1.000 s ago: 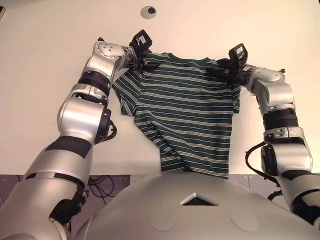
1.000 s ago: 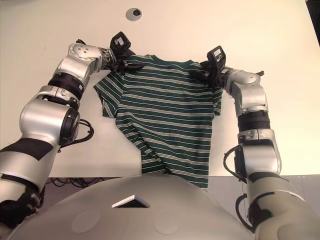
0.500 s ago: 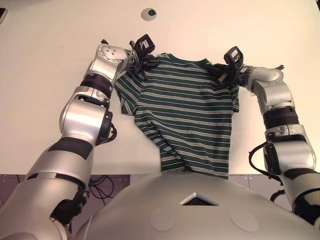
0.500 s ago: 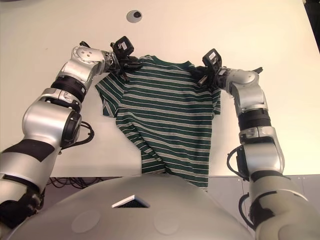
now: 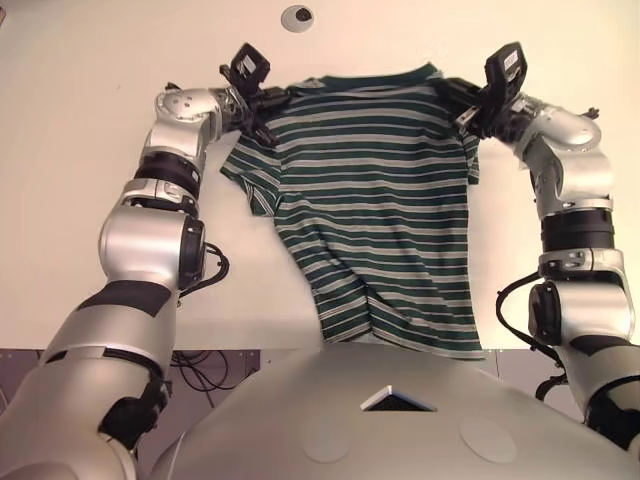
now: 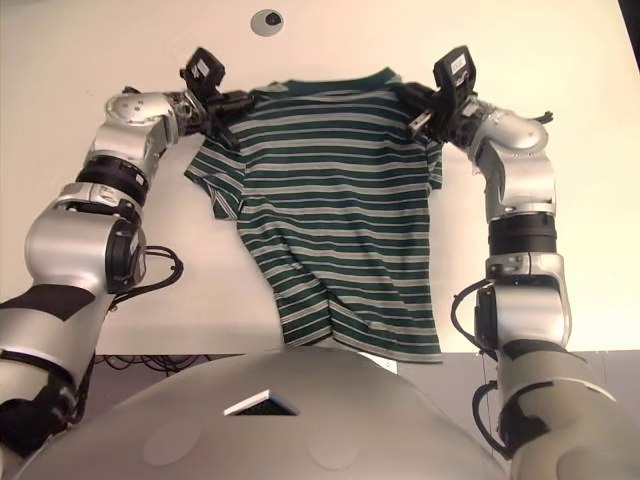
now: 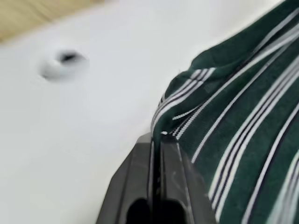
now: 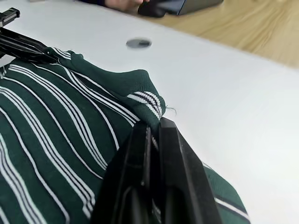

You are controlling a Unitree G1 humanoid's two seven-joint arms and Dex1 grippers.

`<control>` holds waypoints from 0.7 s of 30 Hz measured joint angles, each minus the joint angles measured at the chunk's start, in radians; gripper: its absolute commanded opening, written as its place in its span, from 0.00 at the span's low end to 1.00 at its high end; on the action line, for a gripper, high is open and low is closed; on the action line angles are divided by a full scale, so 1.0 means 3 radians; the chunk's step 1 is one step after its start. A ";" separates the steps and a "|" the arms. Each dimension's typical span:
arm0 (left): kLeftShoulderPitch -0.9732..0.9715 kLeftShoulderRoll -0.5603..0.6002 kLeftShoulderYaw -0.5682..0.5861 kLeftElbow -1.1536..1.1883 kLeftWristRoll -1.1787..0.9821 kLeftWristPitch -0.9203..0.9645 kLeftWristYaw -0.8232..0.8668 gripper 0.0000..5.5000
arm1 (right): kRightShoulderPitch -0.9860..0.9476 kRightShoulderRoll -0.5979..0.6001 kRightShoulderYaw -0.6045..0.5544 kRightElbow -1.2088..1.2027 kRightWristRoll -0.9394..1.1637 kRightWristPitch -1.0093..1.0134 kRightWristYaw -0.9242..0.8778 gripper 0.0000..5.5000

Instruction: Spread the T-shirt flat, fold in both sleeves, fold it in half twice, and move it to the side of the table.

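Pinching the dark green, white-striped T-shirt (image 5: 375, 210) at both shoulders, I held it spread lengthwise on the pale counter (image 5: 90, 80). Its collar (image 5: 375, 78) lay toward the far side and its hem (image 5: 410, 340) reached the near edge. My left hand (image 5: 268, 100) was pressed together on a fold of cloth at the left shoulder. My right hand (image 5: 468, 102) was pressed together on the right shoulder the same way. The upper chest lay fairly smooth between the two grips. The left sleeve (image 5: 250, 185) was crumpled against the body, and a diagonal ridge ran through the lower part. A small round port (image 5: 296, 15) sat in the counter beyond the collar, apart from the shirt.

I judged the shirt light, thin and limp, with no stiffness of its own. It would probably sag and wrinkle wherever it went unsupported, and glide easily over the smooth counter. A pinch on a single layer might slip or stretch the knit. The shoulder seams, sleeve cuffs and hem corners seemed the firmest places to take hold.
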 measured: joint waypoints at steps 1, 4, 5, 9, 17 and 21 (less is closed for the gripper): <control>-0.0086 -0.0002 0.0032 0.0017 -0.0019 0.0000 0.0079 0.00 | -0.0116 -0.0002 -0.0001 0.0050 -0.0008 -0.0051 -0.0018 0.00; -0.0414 -0.0011 0.0123 0.0111 -0.0020 0.0006 0.0358 0.00 | -0.0596 -0.0008 0.0000 0.0409 -0.0127 -0.0225 -0.0077 0.00; -0.0534 -0.0009 0.0158 0.0138 -0.0020 0.0012 0.0437 0.00 | -0.0779 -0.0010 0.0001 0.0581 -0.0169 -0.0293 -0.0106 0.00; -0.0878 0.0039 0.0228 0.0215 -0.0012 0.0036 0.0593 0.00 | -0.1282 -0.0009 0.0010 0.1075 -0.0309 -0.0554 -0.0144 0.00; -0.1467 0.0188 0.0289 0.0245 0.0051 -0.0014 0.0714 0.00 | -0.2203 -0.0016 0.0000 0.1953 -0.0661 -0.1313 -0.0787 0.00; -0.1725 0.0293 0.0360 0.0246 0.0039 -0.0068 0.0698 0.00 | -0.2401 -0.0026 -0.0022 0.2045 -0.0756 -0.1646 -0.0980 0.00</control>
